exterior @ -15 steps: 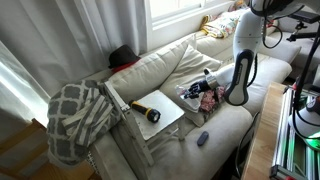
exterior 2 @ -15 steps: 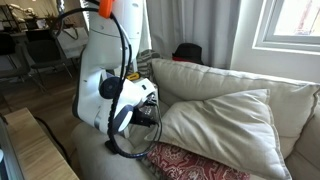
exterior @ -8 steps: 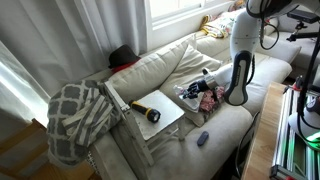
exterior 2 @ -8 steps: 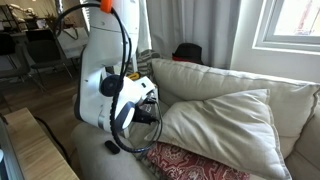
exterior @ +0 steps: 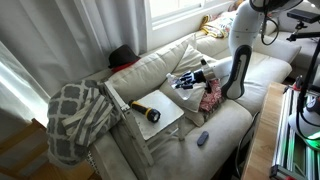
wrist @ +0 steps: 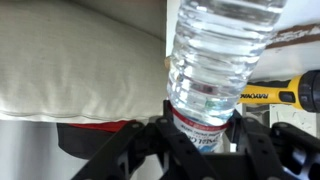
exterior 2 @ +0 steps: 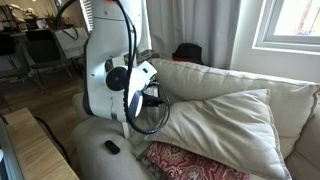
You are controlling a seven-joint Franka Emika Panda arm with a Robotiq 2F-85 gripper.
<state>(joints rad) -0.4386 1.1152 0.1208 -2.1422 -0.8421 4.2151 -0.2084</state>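
Ext view high over couch (exterior: 222,128); ext view low near arm (exterior 2: 104,86); wrist cam close: bottle (wrist: 220,50).

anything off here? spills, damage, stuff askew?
No spill or damage visible. The gripper clamps a clear water bottle over the sofa. Oddities: a yellow flashlight lies loose on a small white chair, and a checked blanket sits bunched at the sofa's end.

A cream sofa (exterior: 150,72) fills the middle of the frame. On its seat lie a pale pillow (exterior: 165,118) at centre, a red patterned cloth (exterior: 210,97) to the right and a small dark object (exterior: 202,138) at lower right. A checked blanket (exterior: 75,115) drapes its arm at left.
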